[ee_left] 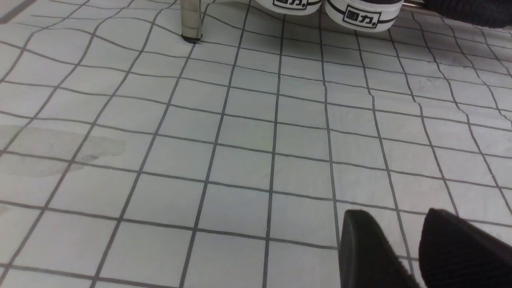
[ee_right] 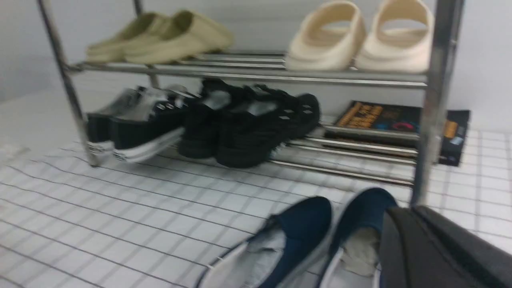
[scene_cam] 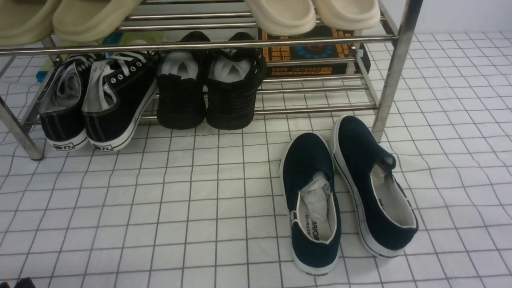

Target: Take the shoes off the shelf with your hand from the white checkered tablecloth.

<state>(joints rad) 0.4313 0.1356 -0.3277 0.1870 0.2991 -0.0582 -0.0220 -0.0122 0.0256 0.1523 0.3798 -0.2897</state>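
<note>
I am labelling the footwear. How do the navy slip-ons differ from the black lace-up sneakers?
The navy slip-ons lie on the checkered tablecloth before the chrome rack; the black lace-up sneakers sit on its lower tier. The slip-ons have no laces; the sneakers have white ones. Both pairs have white soles.

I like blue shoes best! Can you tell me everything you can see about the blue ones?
The shoes are a navy cloth pair of slip-ons, no laces, with white rubber soles and pale insoles; crumpled paper sits inside. They lie side by side, touching, on the white checkered tablecloth, toes toward the shelf, the right one close by its leg. Nothing holds them.
</note>
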